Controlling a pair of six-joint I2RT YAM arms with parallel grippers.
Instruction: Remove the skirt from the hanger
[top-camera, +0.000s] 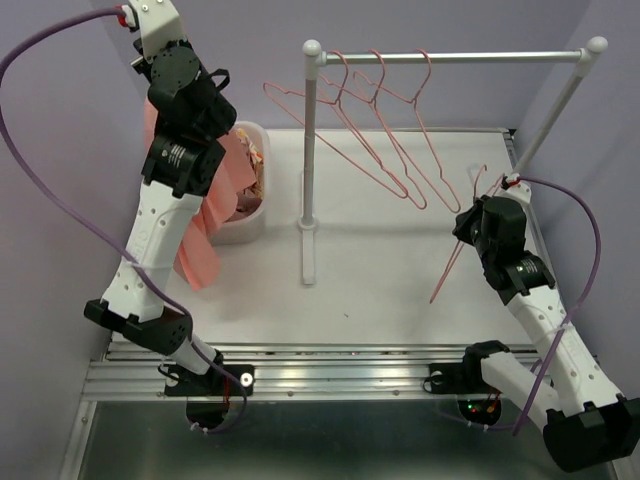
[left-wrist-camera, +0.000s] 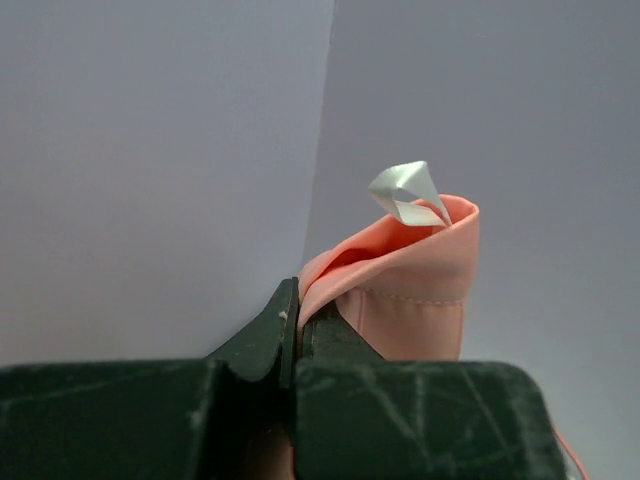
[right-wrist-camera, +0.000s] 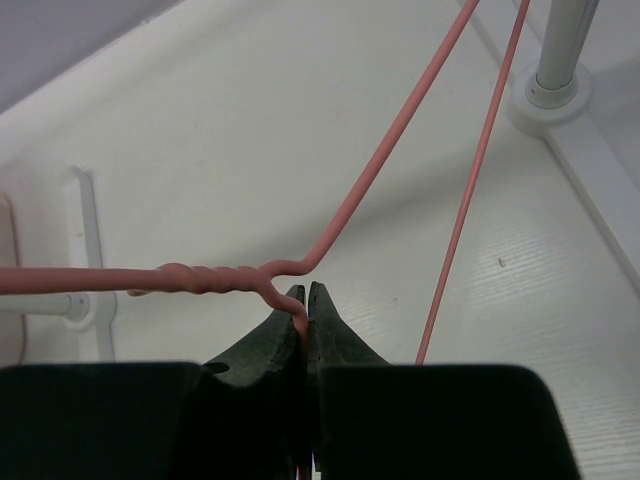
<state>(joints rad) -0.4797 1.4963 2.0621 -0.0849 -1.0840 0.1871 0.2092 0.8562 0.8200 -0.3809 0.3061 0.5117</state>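
The main step looks done. The salmon-pink fabric skirt (top-camera: 201, 252) and the pink wire hanger (top-camera: 447, 266) are well apart, each held by its own arm, and no cloth shows on the hanger's wire. The left gripper (left-wrist-camera: 298, 302) is raised high over the far-left corner of the white table (top-camera: 400, 290). Its jaws are pinched tight on a folded, stitched edge of the skirt, with a small white ribbon loop (left-wrist-camera: 408, 195) poking out above the fold. From that grip the skirt hangs with its long axis roughly vertical. The stitched edge is up at the jaws and the free end points down toward the left edge of the table, beside the white plastic bin (top-camera: 256, 214) of other garments. I cannot tell whether the lower end touches the tabletop. The right gripper (right-wrist-camera: 305, 300) is near the right edge. Its jaws are closed on the hanger's wire just beside the twisted neck, and the bare hanger slants down toward the table. Three more pink wire hangers (top-camera: 390, 150) hang on the white clothes rack (top-camera: 310, 170) toward the far edge. What seems left, by my reckoning, is only to set the skirt down, probably in or beside the bin, and to release the empty hanger.
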